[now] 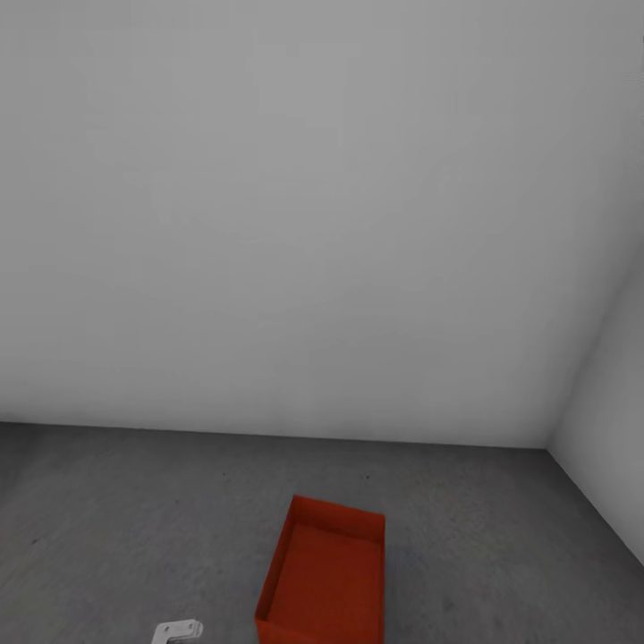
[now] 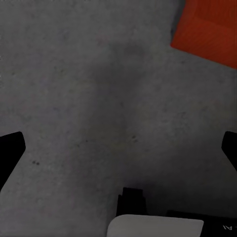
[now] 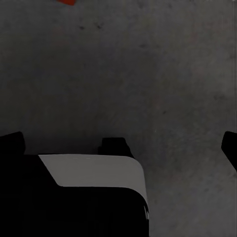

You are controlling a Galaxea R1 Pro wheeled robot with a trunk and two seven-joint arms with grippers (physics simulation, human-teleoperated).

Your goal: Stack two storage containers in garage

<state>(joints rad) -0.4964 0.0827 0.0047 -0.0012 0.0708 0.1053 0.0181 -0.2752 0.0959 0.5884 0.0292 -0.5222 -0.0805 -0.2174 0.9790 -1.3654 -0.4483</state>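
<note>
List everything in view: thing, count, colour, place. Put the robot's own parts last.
storage container: one, orange-red, open top, standing on the floor near the bottom middle of the head view; a corner of it also shows in the left wrist view.
floor: one, dark grey mottled concrete, across the lower part of the head view and under both wrist cameras.
walls: two, plain grey-white, one straight ahead and one at the right, meeting in a corner.
left gripper: one, black fingers spread wide at the picture's edges, open, nothing between them, concrete below.
right gripper: one, black fingers spread wide, open, nothing held, concrete below.
robot part: one, white, at the bottom edge of the head view, left of the container.
</note>
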